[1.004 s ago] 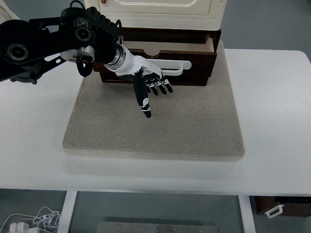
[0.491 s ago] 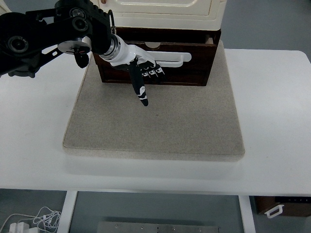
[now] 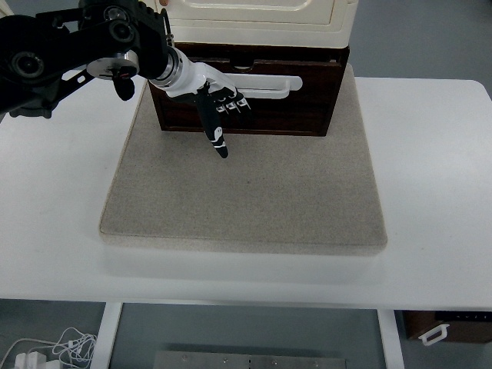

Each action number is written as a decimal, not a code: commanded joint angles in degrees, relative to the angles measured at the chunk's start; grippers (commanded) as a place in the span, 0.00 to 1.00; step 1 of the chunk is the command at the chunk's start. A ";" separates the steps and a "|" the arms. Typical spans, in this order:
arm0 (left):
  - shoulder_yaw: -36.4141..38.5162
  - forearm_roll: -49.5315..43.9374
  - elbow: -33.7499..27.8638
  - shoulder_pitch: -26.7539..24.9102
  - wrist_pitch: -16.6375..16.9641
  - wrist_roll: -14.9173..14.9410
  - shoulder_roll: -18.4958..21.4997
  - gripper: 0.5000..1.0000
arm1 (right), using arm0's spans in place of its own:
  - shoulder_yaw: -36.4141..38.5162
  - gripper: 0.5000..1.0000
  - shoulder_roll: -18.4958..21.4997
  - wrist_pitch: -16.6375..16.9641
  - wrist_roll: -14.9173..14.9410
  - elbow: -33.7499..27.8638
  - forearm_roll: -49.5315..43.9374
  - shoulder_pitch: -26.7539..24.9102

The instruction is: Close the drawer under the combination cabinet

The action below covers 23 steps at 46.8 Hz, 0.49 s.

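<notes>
The dark wooden drawer [image 3: 284,111] sits at the base of the cream cabinet [image 3: 257,19], its front nearly flush with the cabinet's dark base, with a white bar handle [image 3: 273,87] across it. My left hand [image 3: 219,108] comes in from the upper left and rests flat against the drawer front just left of the handle's middle. Its fingers [image 3: 234,104] are open against the wood and its thumb [image 3: 215,132] points down toward the mat. It grips nothing. The right arm does not show.
The cabinet stands on a grey felt mat [image 3: 246,192] laid on the white table [image 3: 430,177]. A cable and a plug [image 3: 46,350] lie on the floor at bottom left. A dark box [image 3: 450,327] sits under the table at bottom right.
My left hand has moved away from me against the drawer front. The drawer has slid back into the cabinet base, from clearly pulled out to almost flush.
</notes>
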 commanded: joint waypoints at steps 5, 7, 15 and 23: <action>-1.50 0.89 1.93 0.03 -0.09 0.00 0.00 0.98 | 0.00 0.90 0.00 0.01 0.00 0.00 0.00 0.00; -1.68 0.98 2.37 0.03 -0.09 0.00 0.00 0.98 | 0.00 0.90 0.00 0.01 0.00 0.00 0.00 0.00; -1.85 1.07 2.81 0.03 -0.09 0.00 0.00 0.98 | 0.00 0.90 0.00 0.01 0.00 0.00 0.00 0.09; -1.94 0.98 2.81 0.12 -0.17 0.00 0.00 0.98 | 0.00 0.90 0.00 0.01 0.00 0.00 0.00 0.00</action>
